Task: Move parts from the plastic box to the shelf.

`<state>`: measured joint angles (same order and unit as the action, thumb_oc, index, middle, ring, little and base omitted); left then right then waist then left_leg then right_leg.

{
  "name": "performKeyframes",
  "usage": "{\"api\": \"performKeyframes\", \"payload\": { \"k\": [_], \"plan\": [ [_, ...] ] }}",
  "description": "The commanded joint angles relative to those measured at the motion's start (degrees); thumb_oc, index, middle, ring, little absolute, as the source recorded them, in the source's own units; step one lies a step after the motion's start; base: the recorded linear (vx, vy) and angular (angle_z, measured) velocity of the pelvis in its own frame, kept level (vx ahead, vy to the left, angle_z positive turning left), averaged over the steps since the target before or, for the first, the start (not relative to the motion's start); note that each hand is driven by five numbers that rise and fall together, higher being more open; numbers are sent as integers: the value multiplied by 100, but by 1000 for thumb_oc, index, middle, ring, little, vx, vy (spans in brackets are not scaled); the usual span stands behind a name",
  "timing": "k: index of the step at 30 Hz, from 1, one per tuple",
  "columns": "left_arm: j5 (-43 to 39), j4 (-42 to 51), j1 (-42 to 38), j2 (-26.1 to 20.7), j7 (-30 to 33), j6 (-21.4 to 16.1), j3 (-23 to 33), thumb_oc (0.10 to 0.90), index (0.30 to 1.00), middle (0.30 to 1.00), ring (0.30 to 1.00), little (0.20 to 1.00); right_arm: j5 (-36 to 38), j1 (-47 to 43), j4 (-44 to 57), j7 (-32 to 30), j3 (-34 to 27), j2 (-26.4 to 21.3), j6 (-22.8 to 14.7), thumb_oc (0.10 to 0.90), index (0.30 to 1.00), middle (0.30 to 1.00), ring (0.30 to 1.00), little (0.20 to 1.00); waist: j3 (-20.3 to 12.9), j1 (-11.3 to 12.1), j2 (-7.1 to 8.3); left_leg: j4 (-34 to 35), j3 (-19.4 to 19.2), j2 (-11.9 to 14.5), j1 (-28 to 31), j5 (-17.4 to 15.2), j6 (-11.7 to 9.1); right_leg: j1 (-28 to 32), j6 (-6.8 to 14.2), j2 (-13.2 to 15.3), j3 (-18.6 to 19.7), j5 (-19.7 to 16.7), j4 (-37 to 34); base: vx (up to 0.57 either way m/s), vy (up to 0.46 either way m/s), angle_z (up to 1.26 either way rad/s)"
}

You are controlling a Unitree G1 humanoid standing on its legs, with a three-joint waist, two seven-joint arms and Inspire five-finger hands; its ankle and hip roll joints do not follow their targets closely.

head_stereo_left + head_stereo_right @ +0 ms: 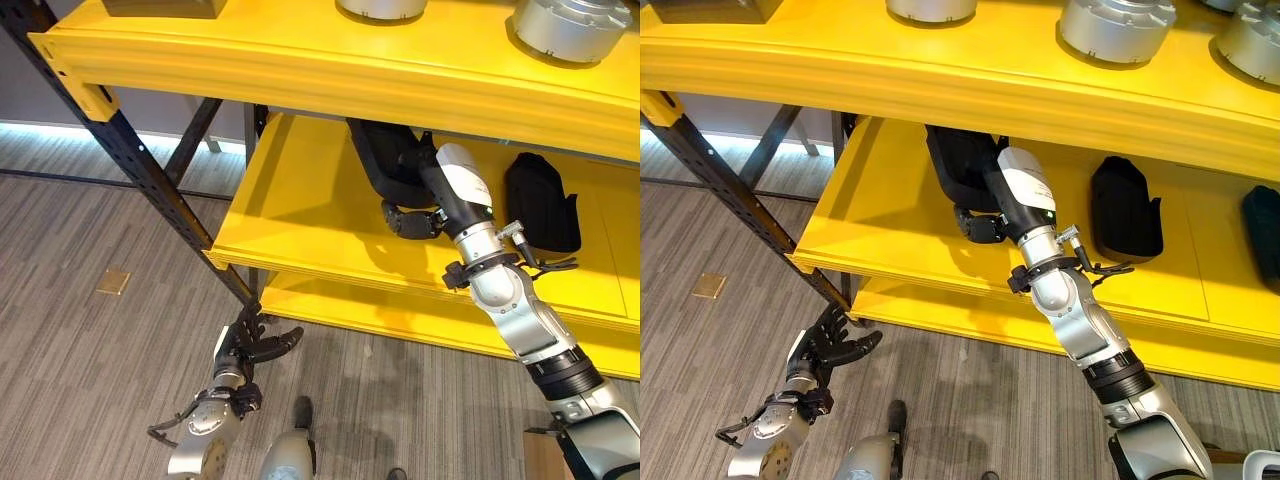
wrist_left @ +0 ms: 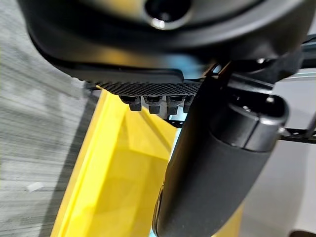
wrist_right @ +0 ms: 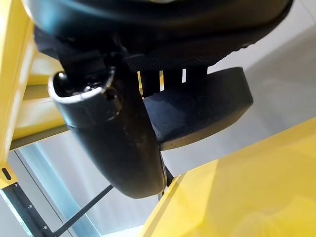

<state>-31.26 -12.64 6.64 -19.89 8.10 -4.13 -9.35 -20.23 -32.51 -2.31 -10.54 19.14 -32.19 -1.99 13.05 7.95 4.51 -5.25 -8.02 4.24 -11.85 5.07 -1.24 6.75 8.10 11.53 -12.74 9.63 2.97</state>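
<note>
My right hand reaches into the yellow middle shelf and is curled on the lower end of a black moulded part. That part is held tilted above the shelf. In the right wrist view the black part sits between the thumb and the fingers. My left hand hangs low over the floor by the shelf's front corner, with fingers spread and nothing in it.
A second black part lies flat on the same shelf to the right, a third further right. Silver round parts stand on the top shelf. A black slanted upright carries the shelves at the left.
</note>
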Motion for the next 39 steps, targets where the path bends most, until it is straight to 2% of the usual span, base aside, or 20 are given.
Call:
{"api": "performKeyframes", "payload": {
  "k": [1, 4, 5, 6, 7, 8, 9, 10, 11, 12, 13, 14, 16, 17, 20, 21, 22, 25, 30, 39],
  "plan": [
    [-111, 897, 189, -250, -58, -501, 130, 900, 1000, 1000, 1000, 1000, -78, -1058, 432, -415, -194, -54, -384, 400, 300, 300, 300, 300, -617, -81, 186, -927, 214, 577, -730, -269, -291, 308, 153, 202, 257, -299, -177, 82, 74, -18],
    [-129, 891, 196, -259, -56, -495, 127, 900, 1000, 1000, 1000, 1000, -97, -1053, 442, -428, -179, 21, -395, 400, 300, 300, 300, 300, -609, -24, 181, -1052, 222, 465, -690, -512, -127, 199, 235, 369, 242, -429, 170, 100, 141, -13],
    [-63, 869, 158, -307, -54, -477, 83, 900, 1000, 1000, 1000, 1000, -149, -945, 516, -401, -188, 60, -427, 400, 300, 300, 300, 300, -556, -40, 155, -1065, 280, 292, -601, -674, 36, -175, 255, 494, 394, -915, 1013, 69, 166, -6],
    [-63, 868, 154, -306, -54, -477, 82, 900, 1000, 1000, 1000, 1000, -150, -945, 520, -399, -191, 57, -426, 400, 300, 300, 300, 300, -574, -33, 154, -1045, 272, 293, -624, -644, 46, -218, 257, 494, 408, -931, 1024, 51, 239, 6],
    [0, 846, 14, -444, -67, -454, 13, 900, 1000, 1000, 1000, 1000, -149, -973, 549, -364, -190, 59, -424, 400, 300, 300, 300, 300, -414, -186, 37, -1036, 407, 141, -495, -749, 172, -705, 125, 443, 650, -1358, 1907, -2, 190, 30],
    [27, 842, -46, -493, -61, -464, -28, 900, 1000, 1000, 1000, 1000, -142, -1052, 546, -376, -154, 85, -428, 400, 300, 300, 300, 300, -351, -235, -60, -963, 433, 147, -403, -742, 206, -979, 93, 362, 677, -1398, 2166, 1, 180, 50],
    [27, 836, -56, -487, -60, -467, -26, 900, 1000, 1000, 1000, 1000, -142, -1067, 539, -379, -147, 83, -428, 400, 300, 300, 300, 300, -343, -230, -62, -961, 427, 153, -407, -742, 203, -1014, 89, 360, 693, -1377, 2220, 12, 89, 64],
    [69, 827, -90, -530, -47, -478, -14, 900, 1000, 1000, 1000, 1000, -147, -1144, 526, -418, -119, 104, -422, 400, 300, 300, 300, 300, -284, -244, -129, -891, 395, 168, -273, -804, 217, -1225, 71, 434, 588, -1336, 2288, 76, 29, 41],
    [70, 830, -110, -529, -46, -481, -7, 900, 1000, 1000, 1000, 1000, -149, -1208, 509, -416, -103, 89, -408, 400, 300, 300, 300, 300, -260, -264, -155, -832, 404, 154, -174, -832, 202, -1342, 33, 491, 534, -1265, 2128, 208, -45, 6],
    [23, 821, -174, -524, -44, -508, 8, 900, 1000, 1000, 1000, 1000, -86, -1306, 404, -409, -108, 60, -395, 400, 300, 300, 300, 300, -217, -313, -141, -847, 467, 138, -74, -891, 96, -1413, 37, 609, 459, -1156, 1450, 238, -164, -22],
    [-10, 817, -195, -532, -37, -527, 30, 900, 1000, 1000, 1000, 1000, -43, -1402, 382, -400, -106, 43, -380, 400, 300, 300, 300, 300, -156, -351, -123, -885, 524, 176, -18, -948, -4, -1404, 111, 740, 420, -1247, 959, 193, -161, -16],
    [-12, 815, -200, -534, -38, -528, 34, 900, 1000, 1000, 1000, 1000, -38, -1414, 375, -400, -103, 45, -379, 400, 300, 300, 300, 300, -142, -357, -131, -894, 529, 183, -1, -968, -8, -1345, 116, 728, 399, -1270, 888, 119, -175, 5],
    [-91, 772, -124, -507, -8, -582, 108, 900, 1000, 1000, 1000, 1000, -133, -1604, 332, -404, -4, 9, -349, 400, 300, 300, 300, 300, -72, -316, -84, -1033, 567, 368, 170, -1133, -208, -1404, 317, 1060, 267, -1633, 217, 145, -205, 12],
    [-91, 771, -123, -506, -9, -584, 109, 900, 1000, 1000, 1000, 1000, -135, -1607, 328, -407, 0, 12, -350, 400, 300, 300, 300, 300, -66, -315, -85, -1033, 564, 370, 181, -1136, -209, -1389, 320, 1057, 266, -1639, 204, 117, -172, 8],
    [-228, 706, -36, -405, -59, -589, 136, 900, 1000, 1000, 1000, 1000, -142, -1403, 390, -350, -87, -125, -381, 400, 300, 300, 300, 300, -146, -286, 27, -1130, 668, 399, 155, -1168, -359, -1215, 328, 947, 202, -1326, 324, 99, -199, 45],
    [-255, 735, 57, -333, -80, -558, 152, 900, 1000, 1000, 1000, 1000, -113, -1419, 411, -356, -109, -135, -378, 400, 300, 300, 300, 300, -214, -300, -12, -1106, 798, 515, 194, -1110, -471, -1170, 279, 851, 112, -1166, 476, 115, -213, 60],
    [-254, 741, 63, -331, -79, -555, 153, 900, 1000, 1000, 1000, 1000, -112, -1417, 412, -356, -107, -136, -378, 400, 300, 300, 300, 300, -215, -314, -20, -1106, 815, 520, 192, -1109, -477, -1161, 275, 845, 95, -1157, 481, 113, -210, 36],
    [-210, 744, 166, -328, -188, -485, 123, 900, 1000, 1000, 1000, 1000, -64, -1512, 323, -391, -94, -120, -398, 400, 300, 300, 300, 300, -313, -374, -127, -891, 898, 747, 343, -989, -559, -1053, 212, 688, -72, -873, 685, 89, -175, 12],
    [-203, 739, 192, -307, -199, -446, 89, 900, 1000, 1000, 1000, 1000, -74, -1713, 275, -383, -24, -207, -368, 400, 300, 300, 300, 300, -364, -418, -177, -838, 841, 884, 454, -995, -586, -1103, 183, 616, -44, -687, 954, 48, -80, 5],
    [-277, 826, 165, -341, -174, -480, 112, 900, 1000, 1000, 1000, 1000, -3, -2308, -104, -435, 231, -155, -303, 400, 300, 300, 300, 300, -363, -411, -137, -1175, 785, 845, 480, -1277, -561, -1120, 208, 666, 150, -568, 1238, 9, 4, -5]
  ]
}}
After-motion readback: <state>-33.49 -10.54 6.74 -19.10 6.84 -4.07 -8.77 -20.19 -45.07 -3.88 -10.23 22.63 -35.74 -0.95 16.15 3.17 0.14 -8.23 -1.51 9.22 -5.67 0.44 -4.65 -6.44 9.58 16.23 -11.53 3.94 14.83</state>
